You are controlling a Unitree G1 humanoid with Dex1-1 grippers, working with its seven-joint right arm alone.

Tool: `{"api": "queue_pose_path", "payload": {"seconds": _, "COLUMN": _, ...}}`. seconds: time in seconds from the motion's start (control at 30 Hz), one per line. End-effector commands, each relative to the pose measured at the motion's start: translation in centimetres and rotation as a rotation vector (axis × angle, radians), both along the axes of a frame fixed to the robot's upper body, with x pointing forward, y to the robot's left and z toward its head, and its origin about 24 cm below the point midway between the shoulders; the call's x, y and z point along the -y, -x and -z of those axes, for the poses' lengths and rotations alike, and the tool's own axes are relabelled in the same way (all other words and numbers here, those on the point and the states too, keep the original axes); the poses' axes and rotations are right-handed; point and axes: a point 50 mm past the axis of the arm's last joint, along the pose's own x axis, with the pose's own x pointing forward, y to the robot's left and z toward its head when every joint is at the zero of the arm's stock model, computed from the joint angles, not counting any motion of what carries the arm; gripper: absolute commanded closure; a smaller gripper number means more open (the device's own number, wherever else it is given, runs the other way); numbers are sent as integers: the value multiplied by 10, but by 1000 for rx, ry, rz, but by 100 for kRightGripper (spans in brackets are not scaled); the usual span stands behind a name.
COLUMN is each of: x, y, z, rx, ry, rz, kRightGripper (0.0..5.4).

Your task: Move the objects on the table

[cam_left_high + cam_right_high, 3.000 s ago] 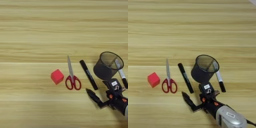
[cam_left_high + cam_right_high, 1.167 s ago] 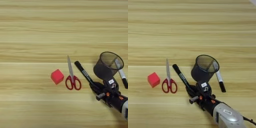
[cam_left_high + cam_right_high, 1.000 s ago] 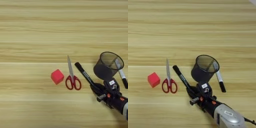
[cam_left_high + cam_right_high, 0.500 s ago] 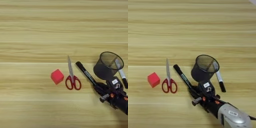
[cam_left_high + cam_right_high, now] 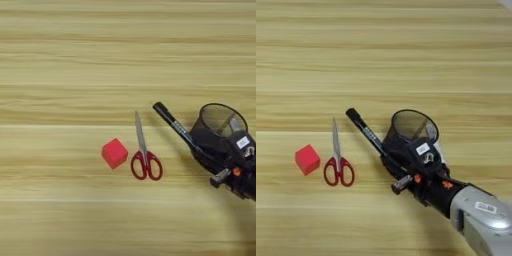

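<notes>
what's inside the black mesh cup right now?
Nothing can be seen inside the black mesh cup; one pale pen-like item lies on the table beyond its right wall. The end effector covers the cup's lower front, so anything lower down cannot be seen.

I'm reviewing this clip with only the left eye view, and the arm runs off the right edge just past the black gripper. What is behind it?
Observer: In the right eye view, a silver forearm comes in from the bottom right corner behind the right gripper.
Operator: Any marking on it?
Observer: A small white label with dark print, too small to read.
Operator: And what lies beyond the black mesh cup?
Observer: A pale pen-like item, seen through the mesh. To the cup's right, the table goes on as wood to the picture's edge. The black marker held in the fingers slants up and left, away from that side.
</notes>
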Motion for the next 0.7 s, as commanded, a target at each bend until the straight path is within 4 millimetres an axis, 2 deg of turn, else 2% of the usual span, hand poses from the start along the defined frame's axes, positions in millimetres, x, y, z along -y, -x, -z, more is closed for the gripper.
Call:
{"api": "queue_pose_path", "payload": {"seconds": 0.03, "x": 6, "y": -5, "z": -30, "rx": 118, "ry": 92, "rz": -25, "kRightGripper": 461}}
{"api": "queue_pose_path", "payload": {"seconds": 0.27, "x": 15, "y": -6, "z": -49, "rx": 148, "ry": 176, "rz": -23, "kRightGripper": 461}}
{"api": "queue_pose_path", "payload": {"seconds": 0.7, "x": 37, "y": -3, "z": -69, "rx": 143, "ry": 306, "rz": -4, "kRightGripper": 461}}
